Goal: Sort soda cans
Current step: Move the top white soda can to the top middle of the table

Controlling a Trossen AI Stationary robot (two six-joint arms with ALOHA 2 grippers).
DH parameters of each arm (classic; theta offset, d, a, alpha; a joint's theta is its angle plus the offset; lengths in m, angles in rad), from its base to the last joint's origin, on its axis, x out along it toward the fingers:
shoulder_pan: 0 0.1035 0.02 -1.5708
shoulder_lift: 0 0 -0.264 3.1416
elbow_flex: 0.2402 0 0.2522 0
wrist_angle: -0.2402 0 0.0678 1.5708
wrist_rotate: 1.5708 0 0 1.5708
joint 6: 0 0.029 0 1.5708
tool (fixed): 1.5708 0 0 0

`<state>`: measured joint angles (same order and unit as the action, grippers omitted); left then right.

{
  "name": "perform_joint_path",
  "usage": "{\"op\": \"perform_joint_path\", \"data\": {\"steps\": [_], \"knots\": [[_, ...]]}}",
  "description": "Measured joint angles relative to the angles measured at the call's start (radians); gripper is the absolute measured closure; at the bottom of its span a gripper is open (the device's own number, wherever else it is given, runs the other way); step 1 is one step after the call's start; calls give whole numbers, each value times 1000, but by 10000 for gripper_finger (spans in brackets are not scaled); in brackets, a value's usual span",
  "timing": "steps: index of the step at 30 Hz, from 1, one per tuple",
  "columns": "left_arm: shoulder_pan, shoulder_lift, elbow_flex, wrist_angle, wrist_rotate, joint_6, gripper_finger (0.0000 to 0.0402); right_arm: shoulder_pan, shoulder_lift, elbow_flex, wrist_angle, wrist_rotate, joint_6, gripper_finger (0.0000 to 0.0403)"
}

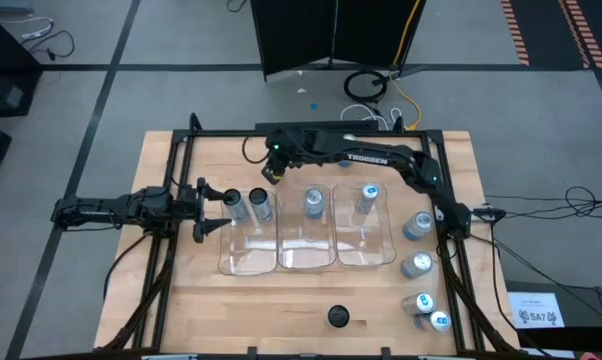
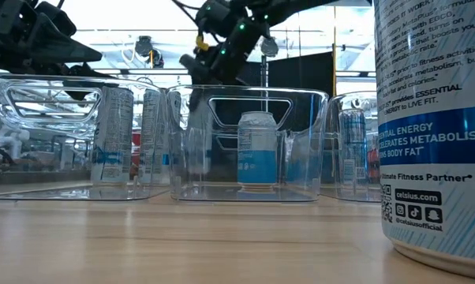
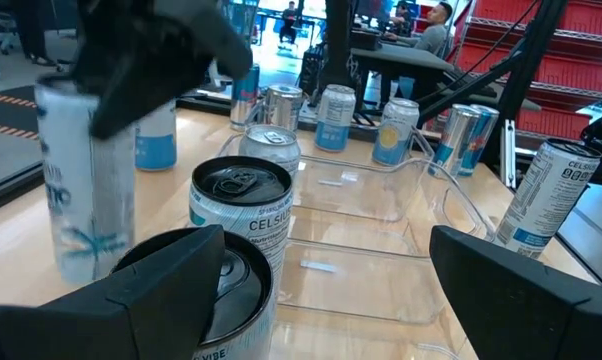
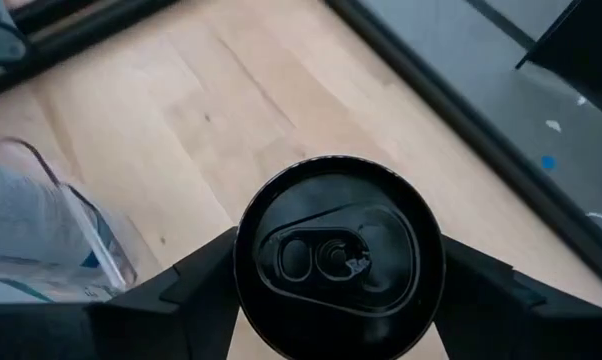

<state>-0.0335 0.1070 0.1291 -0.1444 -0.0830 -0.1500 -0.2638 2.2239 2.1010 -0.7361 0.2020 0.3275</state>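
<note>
Your right gripper clasps a black-topped can up high, above centre of the overhead frame, behind the left tray. Loosen too early and it drops outside the tray or topples the two cans inside. Your left gripper waits wide, left of them

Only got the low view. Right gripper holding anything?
Observer: Yes. The right gripper is clamped on a dark-topped can, seen from its wrist camera.
Operator: Over which tray?
Observer: None. It's above bare wood, just past the far end of the left tray.
Operator: Left gripper?
Observer: The left gripper is open, right by the two cans standing in that tray.
</note>
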Motion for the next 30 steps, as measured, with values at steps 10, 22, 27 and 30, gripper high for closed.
{"op": "perform_joint_path", "data": {"steps": [10,22,27,30], "knots": [[0,0,0,0,0,0,39,-4,32,0,-11,-52,-8,147],[0,0,0,0,0,0,39,-4,29,0,-3,-46,-27,147],[0,0,0,0,0,0,39,-3,29,0,-7,-52,-26,147],[0,0,0,0,0,0,39,-3,28,0,-7,-52,-26,139]]}}
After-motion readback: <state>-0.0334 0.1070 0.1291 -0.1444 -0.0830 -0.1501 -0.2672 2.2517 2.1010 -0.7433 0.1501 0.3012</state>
